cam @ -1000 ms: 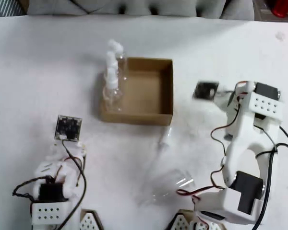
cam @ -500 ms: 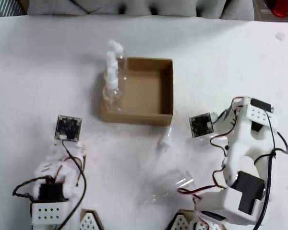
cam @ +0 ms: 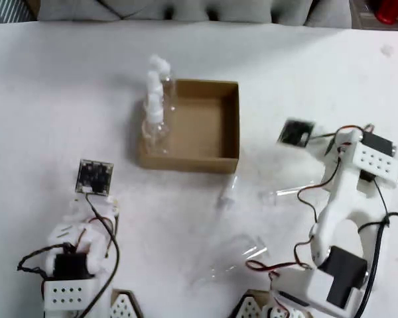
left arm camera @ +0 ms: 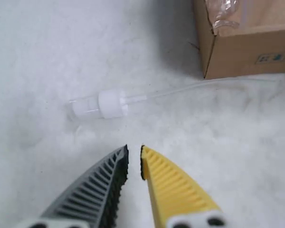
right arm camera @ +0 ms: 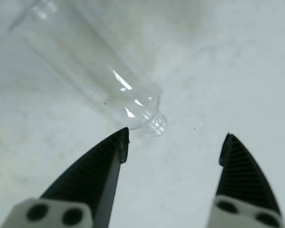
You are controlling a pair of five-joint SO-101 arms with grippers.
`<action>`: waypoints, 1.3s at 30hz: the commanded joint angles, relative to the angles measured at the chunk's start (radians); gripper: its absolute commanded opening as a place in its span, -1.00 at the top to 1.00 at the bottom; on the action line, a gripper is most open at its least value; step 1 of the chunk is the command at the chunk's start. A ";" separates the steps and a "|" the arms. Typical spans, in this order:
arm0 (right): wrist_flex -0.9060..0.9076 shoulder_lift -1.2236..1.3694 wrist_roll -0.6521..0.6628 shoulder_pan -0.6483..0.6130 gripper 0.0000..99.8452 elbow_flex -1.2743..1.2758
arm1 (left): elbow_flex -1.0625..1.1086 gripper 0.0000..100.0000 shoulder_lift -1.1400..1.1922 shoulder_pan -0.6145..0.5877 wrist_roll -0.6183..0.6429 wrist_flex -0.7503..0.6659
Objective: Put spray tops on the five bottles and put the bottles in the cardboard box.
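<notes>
The cardboard box (cam: 199, 126) stands open mid-table, with three clear bottles with spray tops (cam: 155, 106) upright along its left wall. A loose spray top (left arm camera: 104, 103) lies on the table near the box's corner (left arm camera: 228, 57), its thin tube pointing at the box. My left gripper (left arm camera: 134, 154) hovers just short of that top, shut and holding nothing. A bare clear bottle (right arm camera: 99, 71) lies on its side. My right gripper (right arm camera: 173, 140) is open above the bottle's neck. Another clear bottle (cam: 235, 255) lies nearer the arms' bases.
The white table (cam: 66, 86) has free room on the left and at the back. A grey sofa edge (cam: 186, 10) runs along the far side. The right arm (cam: 348, 179) stands over the table's right part, and the left arm (cam: 73, 245) is folded at the near left.
The right arm's wrist swung in towards the box, then back out and farther away, ending over the lying bottle. The left arm has kept still.
</notes>
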 commanded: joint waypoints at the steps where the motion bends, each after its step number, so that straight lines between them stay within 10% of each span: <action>1: 0.027 -0.073 -0.422 0.033 0.46 -0.051 | -0.005 0.89 -0.025 -0.005 -0.014 0.006; 11: 0.085 -0.101 -1.306 0.054 0.80 -0.058 | -0.005 0.89 -0.025 -0.005 -0.014 0.006; 18: 0.030 -0.088 -1.883 0.051 0.68 -0.051 | -0.005 0.89 -0.025 -0.005 -0.014 0.006; 39: -0.173 0.188 -2.065 -0.097 0.49 -0.077 | -0.005 0.89 -0.025 -0.005 -0.014 0.006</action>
